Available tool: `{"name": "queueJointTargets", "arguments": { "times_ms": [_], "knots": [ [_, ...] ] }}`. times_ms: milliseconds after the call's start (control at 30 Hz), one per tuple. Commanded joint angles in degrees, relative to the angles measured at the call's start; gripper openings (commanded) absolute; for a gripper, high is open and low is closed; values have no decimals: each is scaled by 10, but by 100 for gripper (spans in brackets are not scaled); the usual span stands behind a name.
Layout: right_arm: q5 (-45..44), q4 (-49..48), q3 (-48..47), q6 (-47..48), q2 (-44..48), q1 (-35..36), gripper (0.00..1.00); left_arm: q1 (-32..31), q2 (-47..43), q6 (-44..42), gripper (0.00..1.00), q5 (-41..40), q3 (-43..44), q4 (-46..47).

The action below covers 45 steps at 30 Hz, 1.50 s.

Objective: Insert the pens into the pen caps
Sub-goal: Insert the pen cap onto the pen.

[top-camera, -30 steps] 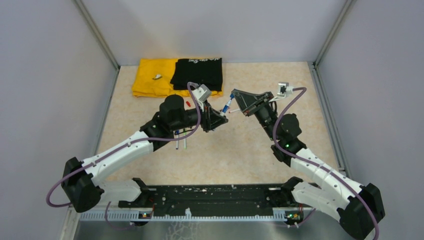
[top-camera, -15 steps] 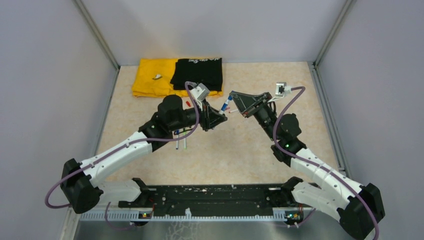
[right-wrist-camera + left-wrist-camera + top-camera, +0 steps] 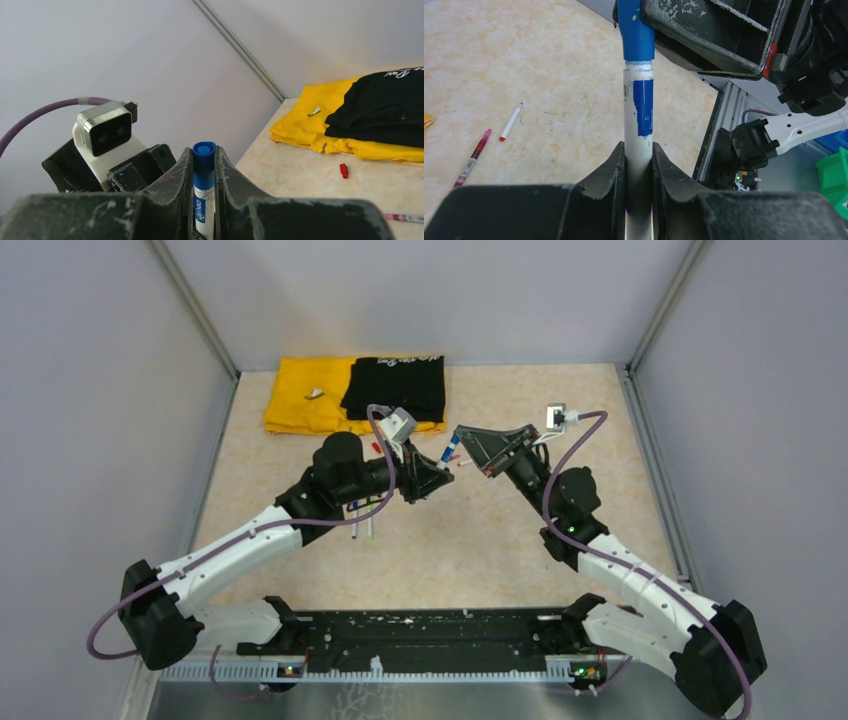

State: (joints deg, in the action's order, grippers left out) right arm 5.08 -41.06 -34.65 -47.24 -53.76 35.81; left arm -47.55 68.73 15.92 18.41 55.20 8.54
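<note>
A white pen [image 3: 639, 125] with a blue label stands clamped between the fingers of my left gripper [image 3: 639, 147], which is shut on its barrel. A blue pen cap [image 3: 638, 35] sits over the pen's tip. My right gripper [image 3: 204, 150] is shut on that blue cap [image 3: 204, 160]. In the top view the two grippers [image 3: 432, 478] [image 3: 462, 445] meet above the table's middle, with the pen [image 3: 451, 450] bridging them. A red cap [image 3: 376, 447] lies on the table near the left wrist.
Folded yellow cloth [image 3: 300, 390] and black cloth [image 3: 395, 385] lie at the back left. A red-tipped white pen [image 3: 511, 122] and a maroon pen [image 3: 472, 158] lie loose on the table. Two pens [image 3: 362, 522] lie beside the left forearm.
Both grippers, joined by the pen and cap, have shifted slightly left. Neither grip has altered.
</note>
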Motion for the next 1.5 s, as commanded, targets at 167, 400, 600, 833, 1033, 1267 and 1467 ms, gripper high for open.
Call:
{"name": "queueJointTargets", "arguments": {
  "times_ms": [167, 400, 600, 833, 1033, 1267, 1467],
  "knots": [
    [68, -24, 9, -16, 0, 4, 14, -3, -24, 12, 0, -29, -4, 45],
    [104, -20, -4, -18, -13, 4, 15, -3, -26, 18, 0, -31, -8, 52],
    [105, -8, -11, -12, -8, 4, 19, -3, -30, 17, 0, -35, -8, 53],
    [95, 35, -44, 10, 13, 4, 33, -3, -41, 17, 0, -42, -18, 48],
    [79, 88, -67, 46, 43, 4, 42, -3, -48, 15, 0, -47, -22, 42],
    [3, 292, -152, 130, 58, 4, 49, -3, -47, 9, 0, -41, -20, 38],
    [-39, 446, -267, 148, 8, 4, 51, -3, -45, 3, 0, -28, -20, 33]
  ]
}}
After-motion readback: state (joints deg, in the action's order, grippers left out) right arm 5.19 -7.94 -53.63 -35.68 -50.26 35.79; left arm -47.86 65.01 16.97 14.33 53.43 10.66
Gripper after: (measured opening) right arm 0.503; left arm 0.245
